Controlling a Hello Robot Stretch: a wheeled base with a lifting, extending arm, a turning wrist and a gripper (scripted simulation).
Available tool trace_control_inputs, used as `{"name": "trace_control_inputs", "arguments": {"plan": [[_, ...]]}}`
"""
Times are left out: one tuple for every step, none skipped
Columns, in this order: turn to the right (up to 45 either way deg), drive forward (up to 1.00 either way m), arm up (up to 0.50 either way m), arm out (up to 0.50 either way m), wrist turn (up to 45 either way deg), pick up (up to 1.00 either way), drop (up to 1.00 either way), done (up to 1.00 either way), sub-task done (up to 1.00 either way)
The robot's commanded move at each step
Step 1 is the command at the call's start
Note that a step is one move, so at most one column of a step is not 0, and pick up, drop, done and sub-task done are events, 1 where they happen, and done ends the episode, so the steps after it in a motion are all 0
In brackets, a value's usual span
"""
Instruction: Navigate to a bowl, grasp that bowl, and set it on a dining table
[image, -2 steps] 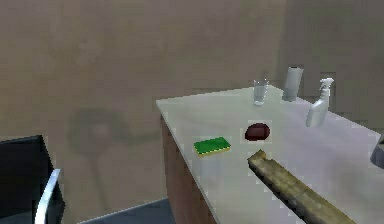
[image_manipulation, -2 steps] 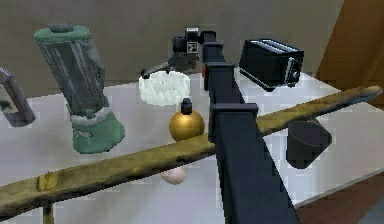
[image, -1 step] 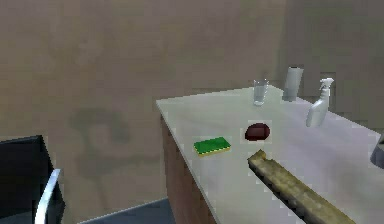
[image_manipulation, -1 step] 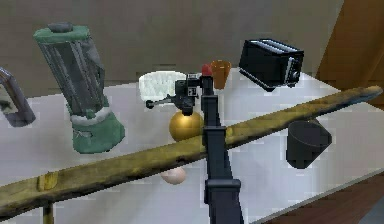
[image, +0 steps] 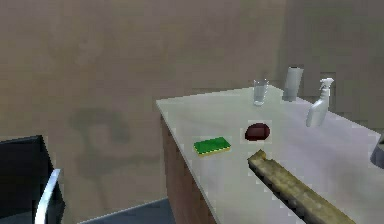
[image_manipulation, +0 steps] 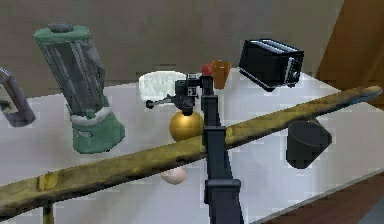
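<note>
A pale white bowl (image_manipulation: 157, 81) stands on the light countertop (image_manipulation: 120, 165) toward the back, between a blender and an orange cup. The gripper (image_manipulation: 153, 103) reaches out at the end of the dark arm bar (image_manipulation: 215, 160), and its fingers lie just in front of the bowl. I cannot tell whether it touches the bowl or holds anything. In the forward view a small dark red rounded thing (image: 258, 130) lies on the same kind of counter (image: 300, 150).
A blender (image_manipulation: 80, 85), golden ball (image_manipulation: 185, 127), egg (image_manipulation: 173, 176), black toaster (image_manipulation: 268, 62), orange cup (image_manipulation: 221, 72) and black cup (image_manipulation: 305, 143) crowd the counter. A long wooden stick (image_manipulation: 290, 117) crosses it. The forward view has a green sponge (image: 211, 147), glass (image: 260, 93), spray bottle (image: 318, 103) and dark chair (image: 25, 180).
</note>
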Motion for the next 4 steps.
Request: {"name": "trace_control_inputs", "arguments": {"plan": [[0.0,0.00,0.10,0.00,0.0,0.00,0.00,0.00,0.00],[0.0,0.00,0.04,0.00,0.0,0.00,0.00,0.00,0.00],[0.0,0.00,0.00,0.00,-45.0,0.00,0.00,0.00,0.00],[0.0,0.00,0.00,0.00,-45.0,0.00,0.00,0.00,0.00]]}}
